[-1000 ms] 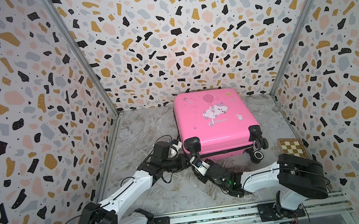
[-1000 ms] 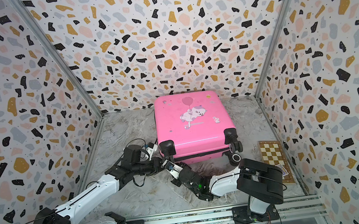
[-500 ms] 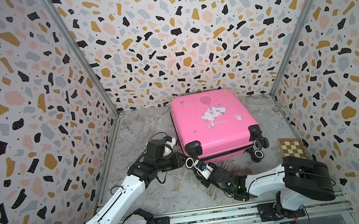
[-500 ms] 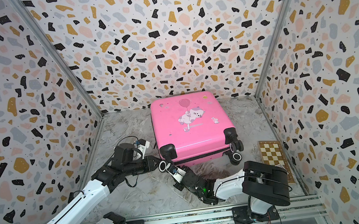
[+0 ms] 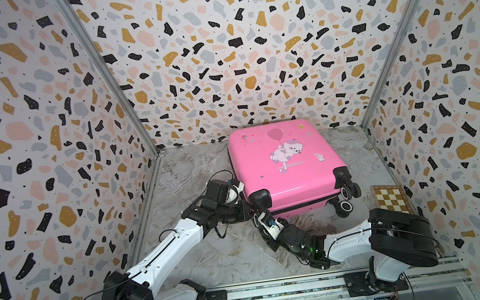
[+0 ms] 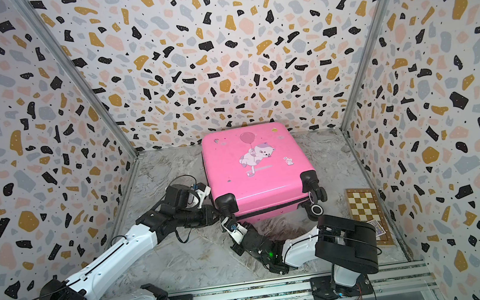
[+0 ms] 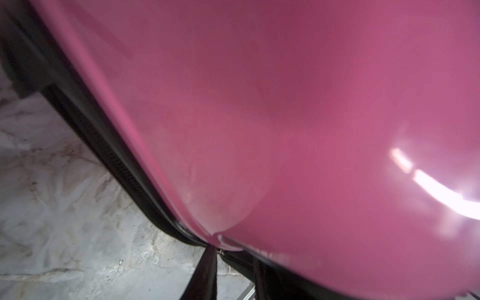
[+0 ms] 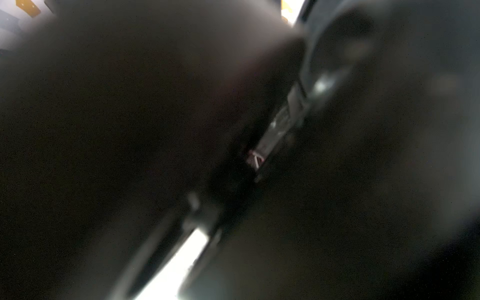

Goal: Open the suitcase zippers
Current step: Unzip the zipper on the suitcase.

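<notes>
The pink suitcase (image 5: 284, 164) (image 6: 253, 167) lies flat at the back, cat print up, wheels toward me. Its black zipper band (image 5: 301, 206) (image 7: 124, 168) runs along the seam between the shells. My left gripper (image 5: 248, 210) (image 6: 217, 214) presses against the near left corner at seam height. In the left wrist view it (image 7: 220, 253) is part open where a small metal zipper pull shows at the seam. My right gripper (image 5: 258, 217) (image 6: 225, 221) is shut, tucked under the near left wheel housing (image 5: 259, 198). The right wrist view is dark and blurred.
A wooden chessboard (image 5: 391, 199) (image 6: 364, 207) lies flat on the marble floor at the right, next to the suitcase's near right wheels (image 5: 345, 206). Speckled walls close in on three sides. The arms' rail (image 5: 281, 292) runs along the front.
The suitcase has slid and turned a little to the left. Both grippers stay at its near left corner. The left arm leaned forward, then swung back.
</notes>
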You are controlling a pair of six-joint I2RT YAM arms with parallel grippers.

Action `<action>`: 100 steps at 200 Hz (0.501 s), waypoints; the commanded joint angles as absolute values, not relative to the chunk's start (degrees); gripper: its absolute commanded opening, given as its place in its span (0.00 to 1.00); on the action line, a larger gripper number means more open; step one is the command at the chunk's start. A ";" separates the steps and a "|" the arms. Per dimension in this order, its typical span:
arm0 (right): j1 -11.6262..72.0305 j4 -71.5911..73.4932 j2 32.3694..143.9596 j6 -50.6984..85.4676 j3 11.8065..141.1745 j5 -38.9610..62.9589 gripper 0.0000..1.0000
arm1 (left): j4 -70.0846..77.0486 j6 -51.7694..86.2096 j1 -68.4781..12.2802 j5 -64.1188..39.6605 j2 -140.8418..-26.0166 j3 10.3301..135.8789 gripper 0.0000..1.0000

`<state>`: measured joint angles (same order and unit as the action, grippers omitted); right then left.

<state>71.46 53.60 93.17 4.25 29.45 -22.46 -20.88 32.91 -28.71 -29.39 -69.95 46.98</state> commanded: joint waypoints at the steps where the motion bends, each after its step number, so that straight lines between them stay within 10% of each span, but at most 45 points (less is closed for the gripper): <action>1: 72.91 56.91 94.94 5.71 34.95 -5.16 0.00 | -12.20 32.45 -30.98 -26.42 -73.87 46.56 0.24; 28: 70.48 56.69 94.55 7.38 35.48 -2.06 0.01 | -13.45 32.09 -30.94 -25.73 -72.58 46.50 0.22; 67: 70.23 48.68 88.80 7.53 35.21 -2.55 0.47 | -21.26 30.66 -29.95 -19.78 -66.70 49.33 0.25; 100: 70.25 36.92 80.90 9.00 33.45 -4.42 0.57 | -29.08 30.32 -28.75 -13.72 -57.86 51.93 0.48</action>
